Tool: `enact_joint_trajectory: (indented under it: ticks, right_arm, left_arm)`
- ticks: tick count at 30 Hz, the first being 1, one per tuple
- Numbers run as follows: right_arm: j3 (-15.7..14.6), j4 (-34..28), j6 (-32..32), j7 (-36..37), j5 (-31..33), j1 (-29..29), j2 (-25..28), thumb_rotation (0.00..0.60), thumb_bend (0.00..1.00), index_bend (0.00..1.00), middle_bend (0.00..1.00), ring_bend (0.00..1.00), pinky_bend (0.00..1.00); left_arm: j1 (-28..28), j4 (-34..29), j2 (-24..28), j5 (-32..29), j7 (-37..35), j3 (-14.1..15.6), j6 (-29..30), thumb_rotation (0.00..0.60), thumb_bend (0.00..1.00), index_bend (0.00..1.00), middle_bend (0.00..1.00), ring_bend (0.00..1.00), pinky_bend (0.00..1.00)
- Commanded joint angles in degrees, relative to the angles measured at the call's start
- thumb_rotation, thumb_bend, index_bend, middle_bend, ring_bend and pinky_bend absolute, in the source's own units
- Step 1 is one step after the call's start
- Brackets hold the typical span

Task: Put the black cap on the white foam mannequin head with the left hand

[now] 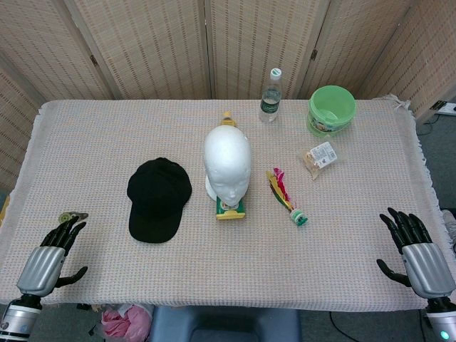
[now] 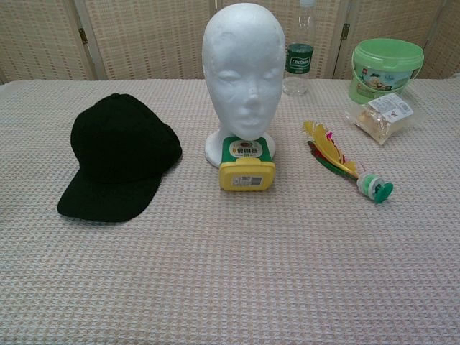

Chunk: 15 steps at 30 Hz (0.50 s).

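Note:
The black cap [image 1: 158,199] [image 2: 116,156] lies flat on the tablecloth, brim toward me, just left of the white foam mannequin head [image 1: 227,164] [image 2: 243,70]. The head stands upright and bare, facing me. My left hand [image 1: 55,249] hovers over the table's near left corner, fingers apart and holding nothing, well short of the cap. My right hand [image 1: 413,245] hovers over the near right corner, also spread and empty. Neither hand shows in the chest view.
A yellow and green box [image 1: 231,208] [image 2: 246,164] lies against the mannequin's base. To its right lie a feather shuttlecock [image 1: 286,196] [image 2: 338,162], a snack packet [image 1: 319,157] [image 2: 381,114], a green bucket [image 1: 330,110] [image 2: 384,68] and a water bottle [image 1: 270,97] [image 2: 298,63].

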Motion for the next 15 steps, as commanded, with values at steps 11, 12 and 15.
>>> enact_joint_trajectory:
  ticks: [11,12,15]
  right_arm:
    - [-0.6,-0.5,1.2,0.4,-1.3,-0.5,0.4,0.6,0.19,0.0,0.0,0.0,0.0]
    - [-0.6,-0.5,1.5,0.6,-1.6,-0.6,0.4,0.6,0.19,0.0,0.0,0.0,0.0]
    - [-0.7,-0.2,1.6,1.0,-2.1,-0.5,0.5,0.6,0.19,0.0,0.0,0.0,0.0]
  left_arm:
    - [-0.1,0.4,-3.5,5.0,3.7,2.1,0.3,0.6,0.26,0.0,0.0,0.0,0.16]
    - [-0.1,0.4,-4.1,5.7,4.2,2.4,0.4,0.6,0.26,0.0,0.0,0.0,0.16]
    - [0.1,0.9,-6.7,8.6,6.7,2.4,2.3,0.6,0.26,0.0,0.0,0.0,0.18]
